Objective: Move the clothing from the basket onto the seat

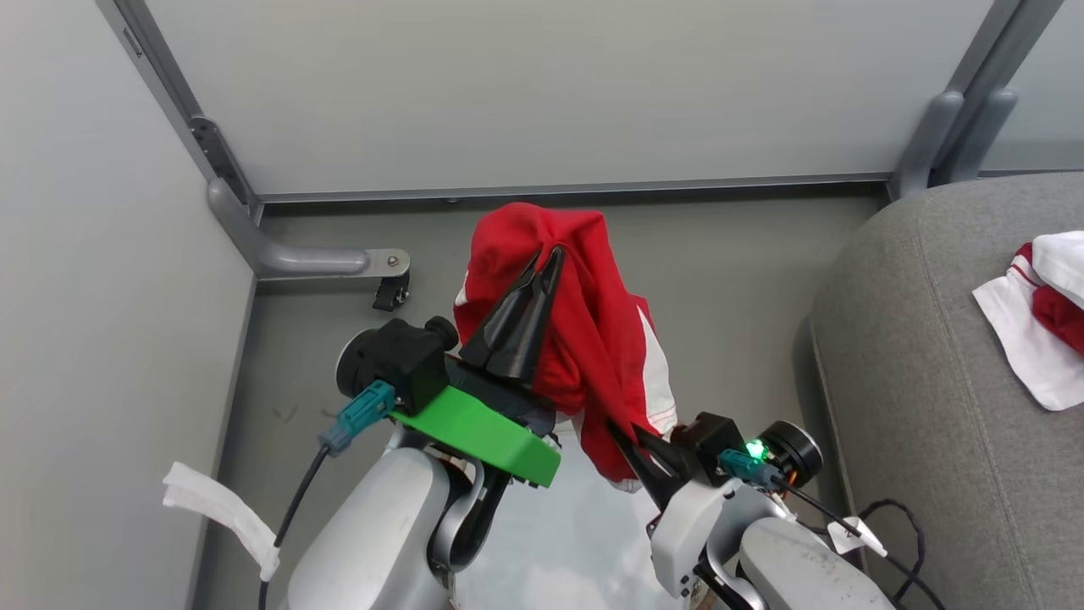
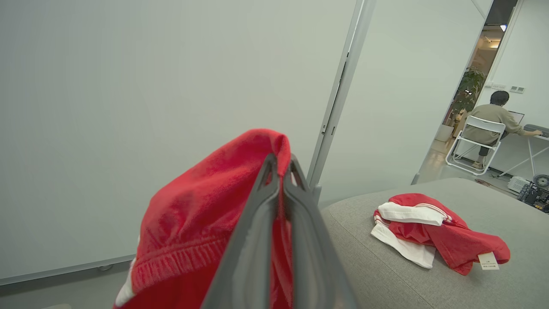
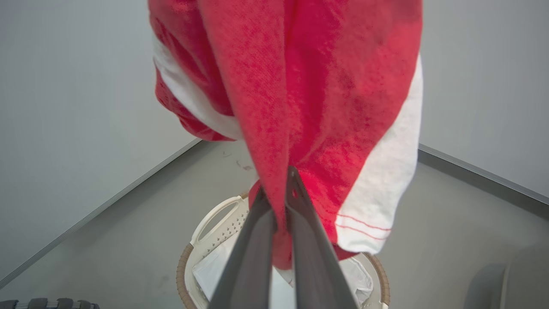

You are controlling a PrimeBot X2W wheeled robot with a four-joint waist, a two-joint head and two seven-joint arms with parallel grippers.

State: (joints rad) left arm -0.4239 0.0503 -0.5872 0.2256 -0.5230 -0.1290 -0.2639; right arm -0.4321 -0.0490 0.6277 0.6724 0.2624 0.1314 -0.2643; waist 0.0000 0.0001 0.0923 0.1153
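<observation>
The first garment is hanging over the basket, with the left gripper pinching its top and the right gripper pinching its lower edge. The seat is lying to the robot's right, with the second garment resting on it.

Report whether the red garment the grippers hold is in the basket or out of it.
Out: the red garment hangs above the basket, pinched by the left gripper and right gripper.
</observation>
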